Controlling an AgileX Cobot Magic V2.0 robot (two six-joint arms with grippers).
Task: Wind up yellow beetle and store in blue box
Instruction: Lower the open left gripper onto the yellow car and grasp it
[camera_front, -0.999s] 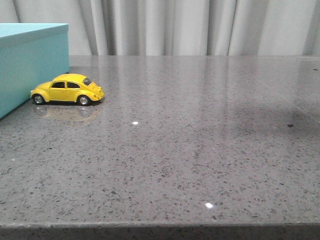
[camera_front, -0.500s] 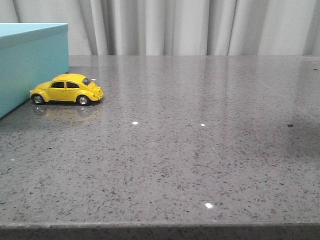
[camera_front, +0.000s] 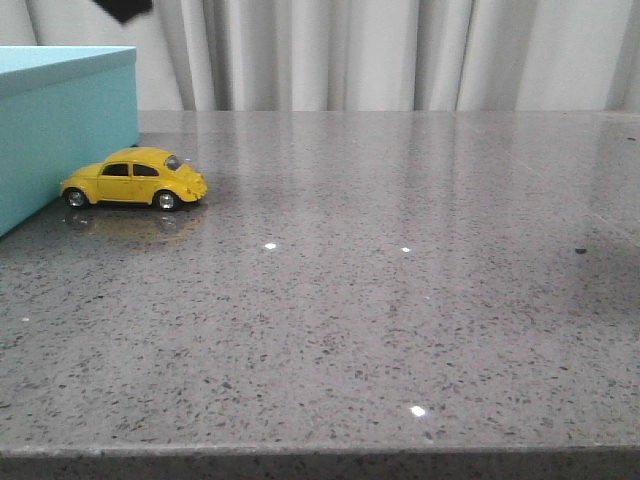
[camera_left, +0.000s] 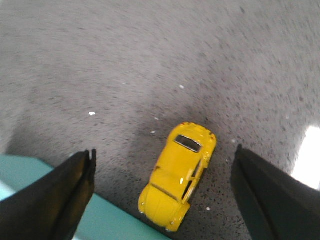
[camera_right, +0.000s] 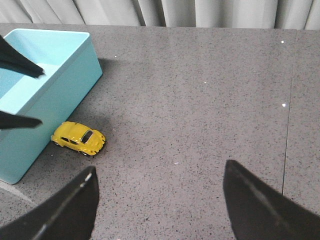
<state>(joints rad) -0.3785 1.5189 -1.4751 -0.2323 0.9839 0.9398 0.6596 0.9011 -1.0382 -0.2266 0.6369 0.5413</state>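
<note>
Sitting on its wheels beside the blue box (camera_right: 47, 95), the yellow beetle (camera_left: 178, 176) lies below, seemingly between, the left gripper's (camera_left: 162, 197) wide-spread, empty fingers.

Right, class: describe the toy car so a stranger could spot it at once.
Find the big blue box at the left of the grey table. Just beside its near wall stands the toy car, the only glossy yellow thing there, rounded, with dark windows.

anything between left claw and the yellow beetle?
Nothing. In the left wrist view the open left claw hangs above the yellow beetle, only bare table and the blue box around it.
</note>
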